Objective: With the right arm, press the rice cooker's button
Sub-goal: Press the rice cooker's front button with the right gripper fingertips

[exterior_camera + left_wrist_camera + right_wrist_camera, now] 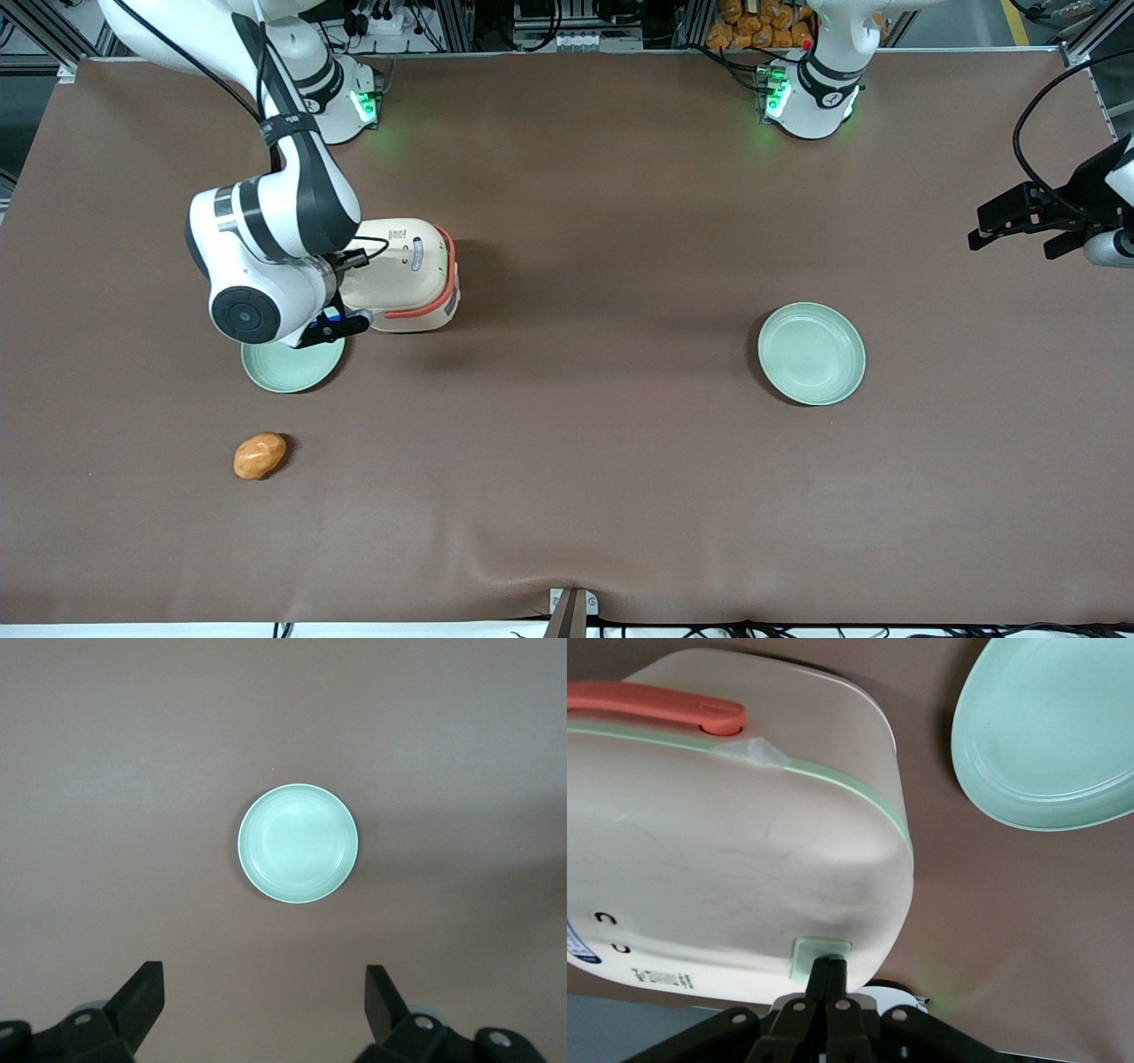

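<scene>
The cream rice cooker (409, 275) with its coral-orange handle band stands on the brown table, partly covered by the right arm (266, 221). In the right wrist view the cooker (726, 842) shows its pale green rim and orange handle (656, 707). The pale green button (819, 952) sits at the lid's edge. My gripper (830, 962) is shut, both fingertips together, and their tips touch the button. In the front view the gripper (341, 321) is low beside the cooker, above a green plate.
A pale green plate (292, 365) lies next to the cooker, nearer the front camera; it also shows in the right wrist view (1054, 735). An orange bread roll (260, 455) lies nearer the camera still. A second green plate (811, 353) lies toward the parked arm's end.
</scene>
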Robot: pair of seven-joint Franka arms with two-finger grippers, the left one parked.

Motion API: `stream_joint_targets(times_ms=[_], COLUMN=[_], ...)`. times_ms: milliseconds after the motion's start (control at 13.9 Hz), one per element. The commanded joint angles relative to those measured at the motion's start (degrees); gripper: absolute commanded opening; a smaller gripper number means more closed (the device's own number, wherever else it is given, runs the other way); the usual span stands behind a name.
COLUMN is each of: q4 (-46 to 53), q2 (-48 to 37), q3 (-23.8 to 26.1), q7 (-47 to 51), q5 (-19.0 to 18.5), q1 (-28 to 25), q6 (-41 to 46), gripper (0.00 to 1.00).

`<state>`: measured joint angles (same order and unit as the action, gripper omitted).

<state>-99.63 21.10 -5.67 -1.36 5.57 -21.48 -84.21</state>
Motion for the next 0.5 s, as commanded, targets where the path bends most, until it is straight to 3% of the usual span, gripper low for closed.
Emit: stream_joint_targets(times_ms=[0, 432], q4=[-0.21, -0.21], q2=[0.08, 0.78], q3=[-0.31, -0.31], q7=[-0.22, -0.66], q5=[0.58, 0.58], q1=[-0.76, -0.76], q6=[0.54, 0.1], gripper=[0.0, 0.0])
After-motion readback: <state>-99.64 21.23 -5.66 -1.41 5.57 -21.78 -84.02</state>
